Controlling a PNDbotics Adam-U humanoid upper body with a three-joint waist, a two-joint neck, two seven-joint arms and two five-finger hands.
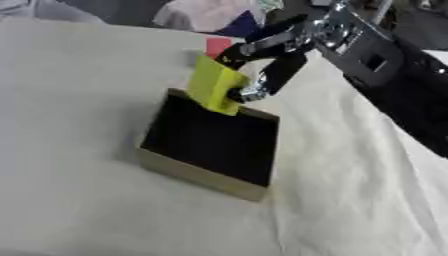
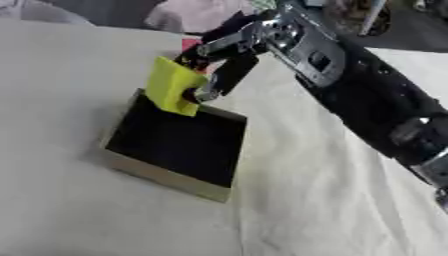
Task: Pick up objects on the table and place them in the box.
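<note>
In the left eye view, a shallow box (image 1: 210, 145) with a dark inside and pale tan walls sits on the table (image 1: 79, 200), which is covered in a creased white cloth. The right robot hand (image 1: 262, 65) reaches in from the upper right, its fingers and thumb pinched on a yellow block (image 1: 214, 85), held tilted above the far edge of the box. A small red thing (image 1: 217, 46) lies on the table beyond the box, behind the block. In the right eye view, the same block (image 2: 173, 85) hangs over the box's far left corner, and the black forearm (image 2: 376, 115) runs to the right of the box.
</note>
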